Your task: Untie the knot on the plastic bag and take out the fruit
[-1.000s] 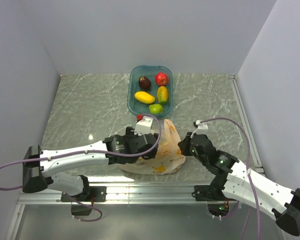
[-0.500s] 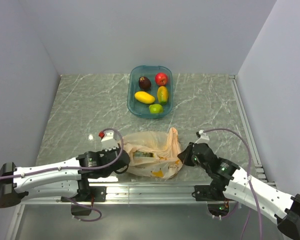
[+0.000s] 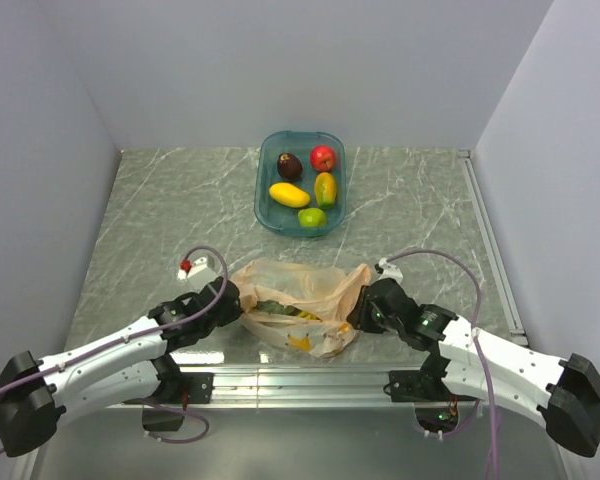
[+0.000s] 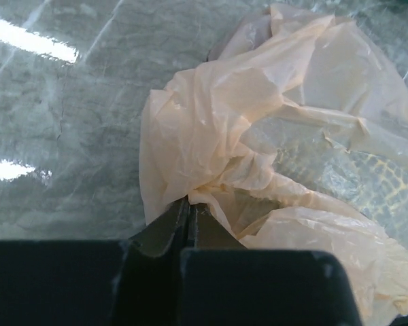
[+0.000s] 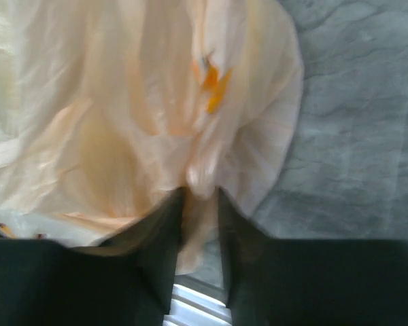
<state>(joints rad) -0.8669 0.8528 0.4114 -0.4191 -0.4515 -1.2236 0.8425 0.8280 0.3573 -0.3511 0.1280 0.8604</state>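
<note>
At the near edge of the marbled grey desk [image 3: 160, 200], two white-and-black arms flank the plastic bag [image 3: 300, 290]. The left claw [image 4: 188, 204] is clamped flat on a pinch of the bag's left rim. A second ago it stood wide over the bag; it has since closed and drawn back leftward. The right claw [image 5: 200, 193], clamped a second ago, now stands narrowly parted with a fold of film between its fingers.

The bag, then peaked, now lies stretched low between them, mouth gaping. No knot shows, so the untying looks done and lifting out comes next. The film is thin, crinkled, translucent peach. Inside lies the fruit [image 3: 280, 312], green and yellow, with a netted rind showing.

Farther back, a blue tub [image 3: 265, 205] holds five smooth fruits.
</note>
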